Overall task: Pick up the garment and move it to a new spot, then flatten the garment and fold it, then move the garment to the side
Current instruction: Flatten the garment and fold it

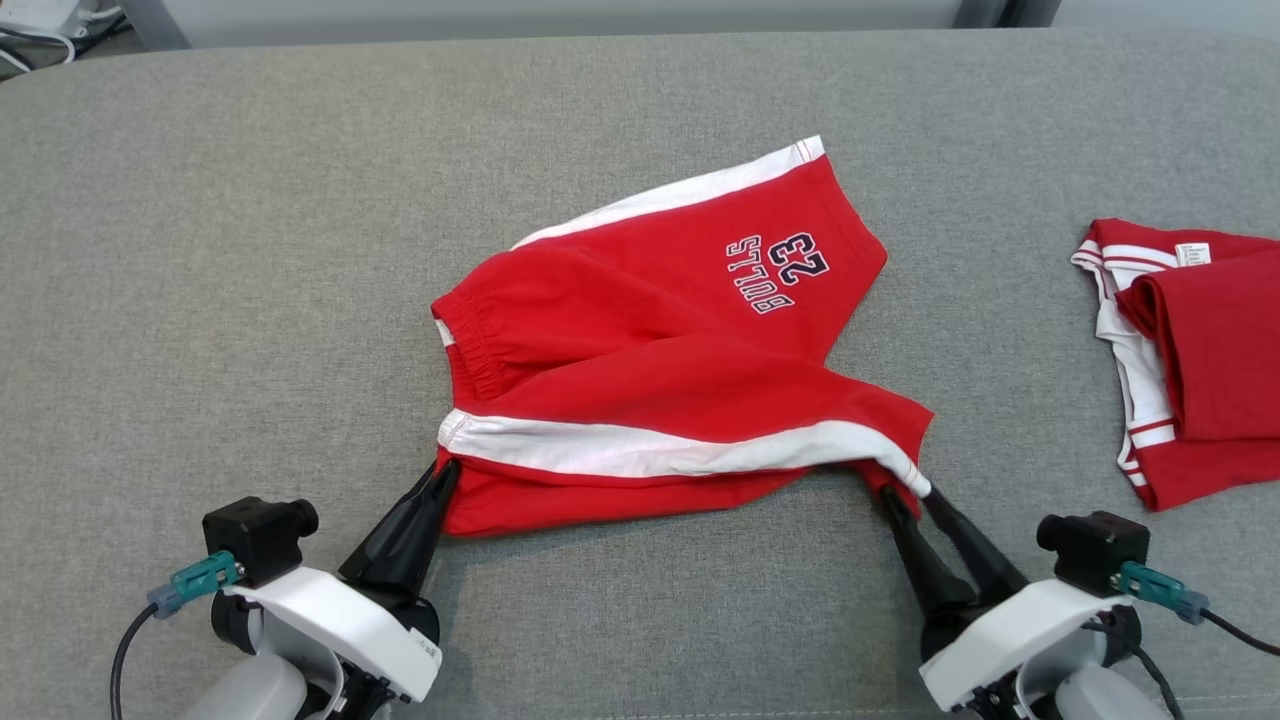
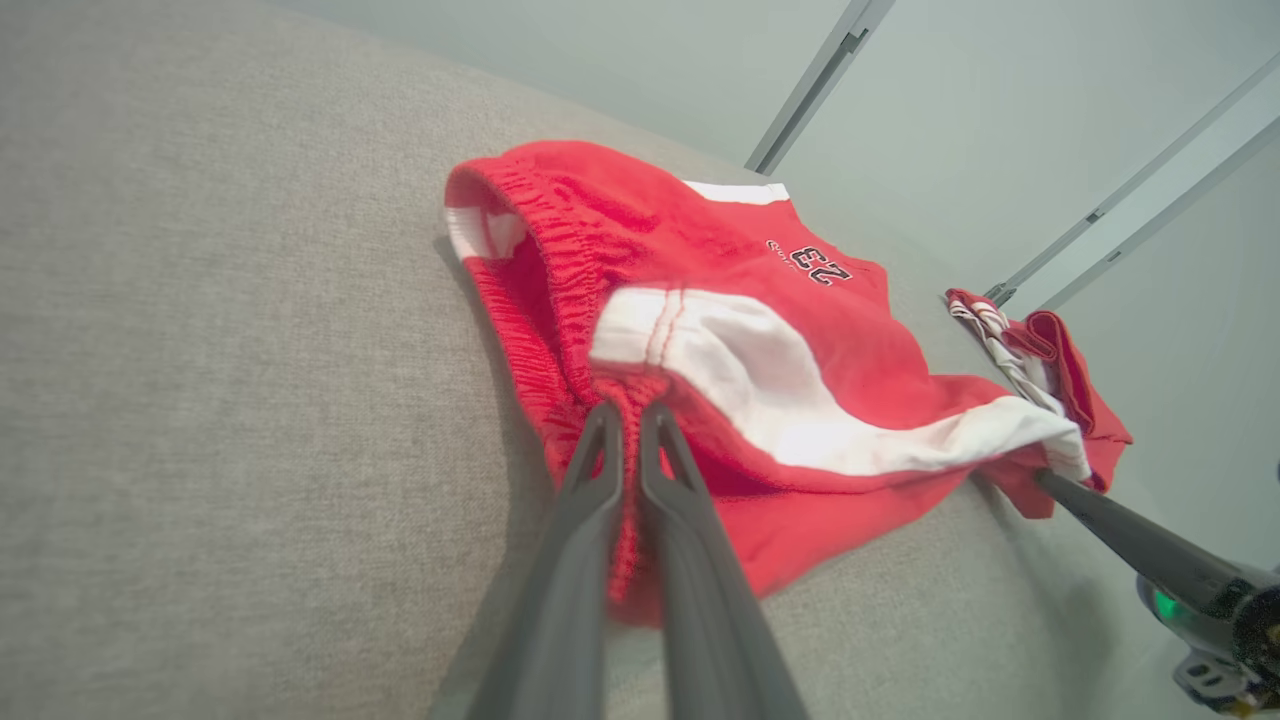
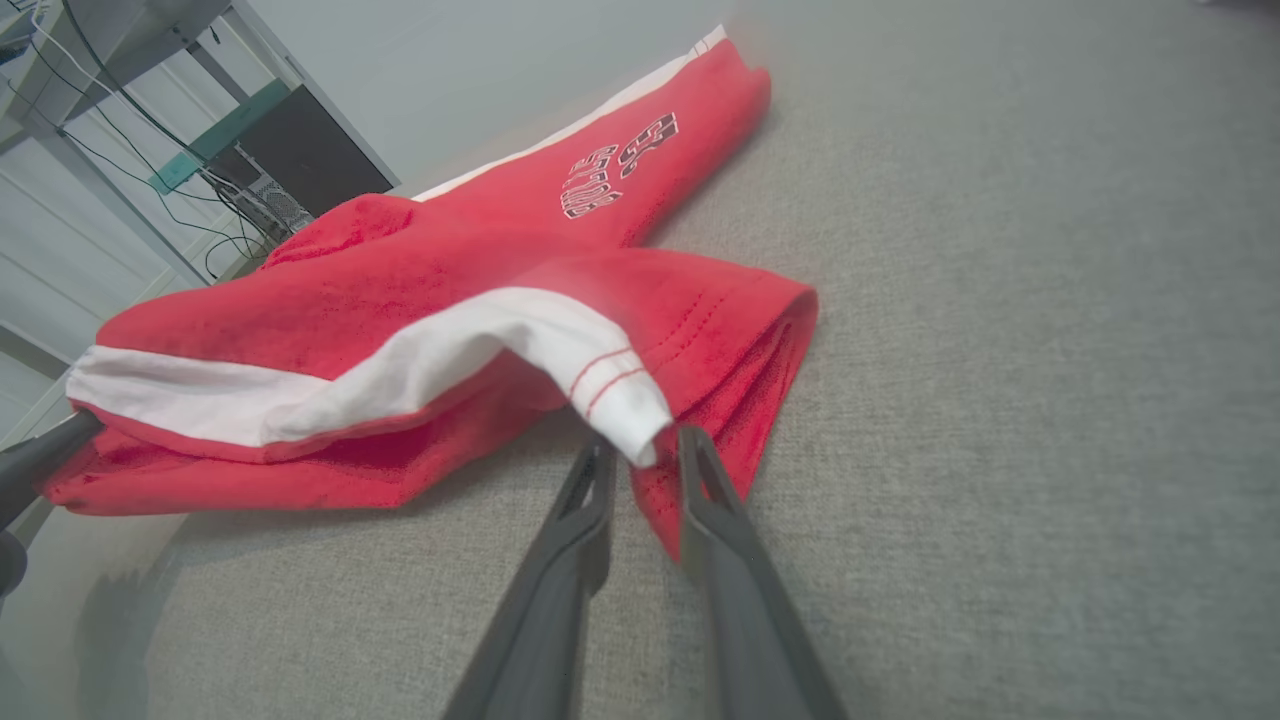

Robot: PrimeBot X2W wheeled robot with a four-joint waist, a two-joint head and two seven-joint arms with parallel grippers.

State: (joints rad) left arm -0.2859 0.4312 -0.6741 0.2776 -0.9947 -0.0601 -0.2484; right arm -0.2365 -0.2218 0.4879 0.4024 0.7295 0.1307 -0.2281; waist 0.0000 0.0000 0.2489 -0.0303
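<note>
While left fingers (image 1: pixel 445 480) clamp the shorts (image 1: pixel 640 370) at waistband | right fingers (image 1: pixel 903 512) parted, hem between them

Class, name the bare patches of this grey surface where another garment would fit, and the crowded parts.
Free: grey fabric surface left of the red white-striped shorts, the strip beyond them, the gap before the folded red garment. Crowded: near edge, where left tool and right tool meet the shorts.

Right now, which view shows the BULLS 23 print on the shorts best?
Head view: the BULLS 23 print on the red shorts faces the camera, every letter legible, though turned on its side. Right wrist view shows the print slanted and soft; left wrist view shows the print small and far, barely readable.
</note>
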